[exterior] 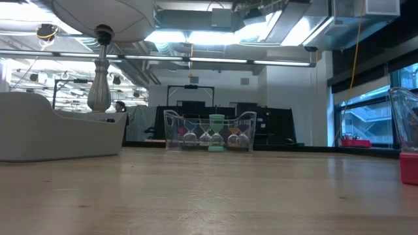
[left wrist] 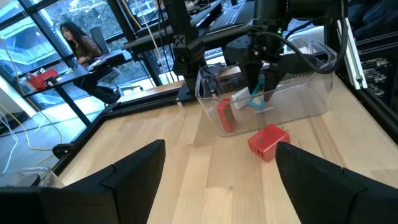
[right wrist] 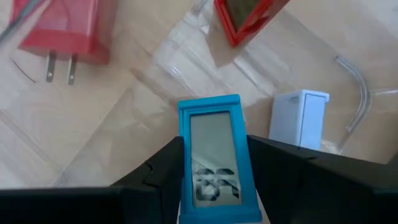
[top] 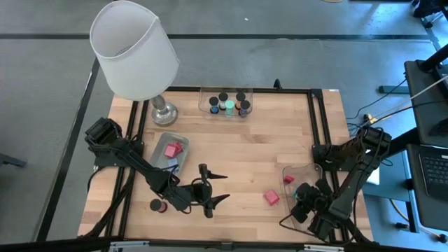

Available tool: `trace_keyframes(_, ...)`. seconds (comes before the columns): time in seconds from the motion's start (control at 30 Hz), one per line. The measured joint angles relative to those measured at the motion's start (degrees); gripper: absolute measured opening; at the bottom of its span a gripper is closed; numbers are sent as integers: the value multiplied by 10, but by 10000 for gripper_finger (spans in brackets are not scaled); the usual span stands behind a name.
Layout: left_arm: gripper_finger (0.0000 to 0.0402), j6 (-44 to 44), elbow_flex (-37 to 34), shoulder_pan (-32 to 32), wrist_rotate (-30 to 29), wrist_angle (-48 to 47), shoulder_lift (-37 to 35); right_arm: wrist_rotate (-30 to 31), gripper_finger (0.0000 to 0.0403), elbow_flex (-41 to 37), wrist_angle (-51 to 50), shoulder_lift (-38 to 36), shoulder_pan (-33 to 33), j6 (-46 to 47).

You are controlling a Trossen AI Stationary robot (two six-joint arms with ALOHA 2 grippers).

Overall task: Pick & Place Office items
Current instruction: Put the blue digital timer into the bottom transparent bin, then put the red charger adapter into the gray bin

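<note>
The right gripper is closed on a blue clip-like piece with a small display, its long axis running along the fingers. It hangs over the clear tray at the table's near right, probably just above the floor. The left gripper, spread wide and empty, waits near centre; the red plug block lies to its right.

We list: grey floor around the table; far ceiling lights; windows right; monitors far; desk with a seated person.
</note>
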Motion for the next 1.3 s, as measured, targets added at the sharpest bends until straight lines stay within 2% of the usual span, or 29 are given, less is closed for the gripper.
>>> trace_keyframes(0.13,303,-1,0,0,-2,6,0,-8,167,0,0,0,0,8)
trace_keyframes(0.33,303,3,0,0,-2,9,0,-16,207,0,0,0,0,36)
trace_keyframes(0.53,303,5,0,0,-2,9,0,-58,254,0,-3,0,0,71)
trace_keyframes(0.8,303,4,0,4,-2,9,0,-151,308,0,-7,-15,0,74)
trace_keyframes(0.97,303,3,0,17,-13,14,0,-137,315,0,-12,-52,0,61)
trace_keyframes(1.3,303,-3,0,19,-13,14,0,-105,303,0,-17,-129,-14,60)
